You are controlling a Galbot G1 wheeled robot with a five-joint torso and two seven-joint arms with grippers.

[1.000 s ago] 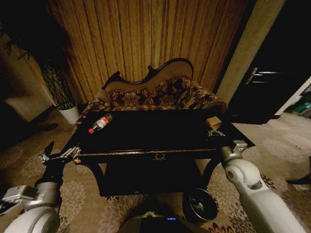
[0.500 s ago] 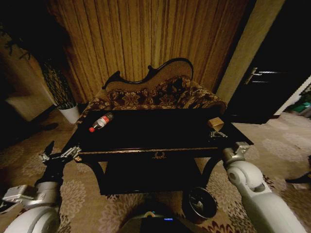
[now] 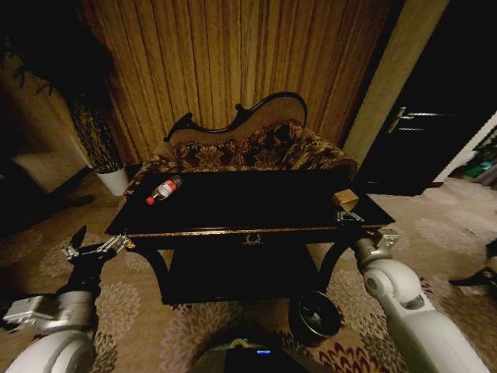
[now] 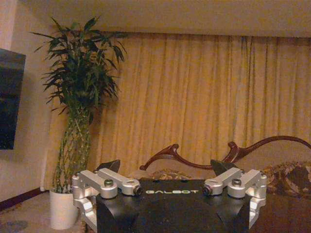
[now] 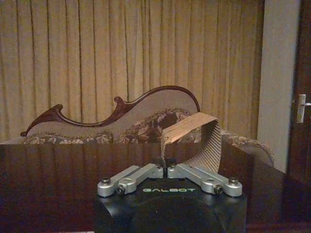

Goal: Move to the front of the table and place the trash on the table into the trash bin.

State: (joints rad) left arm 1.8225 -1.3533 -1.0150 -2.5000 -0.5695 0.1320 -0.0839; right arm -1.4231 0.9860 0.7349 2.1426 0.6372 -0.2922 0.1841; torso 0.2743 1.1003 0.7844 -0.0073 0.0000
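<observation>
My right gripper, at the table's right edge, is pinched onto the tan box to lift it toward the bin at lower centre, while my left gripper waits spread and empty at the left

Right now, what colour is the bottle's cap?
Red; the bottle shows best in the head view.

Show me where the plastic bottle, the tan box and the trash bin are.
plastic bottle (image 3: pixel 163 189), head view, on its red label.
tan box (image 3: pixel 345 199), head view, on its top face.
trash bin (image 3: pixel 314 315), head view, on its shiny inside.
</observation>
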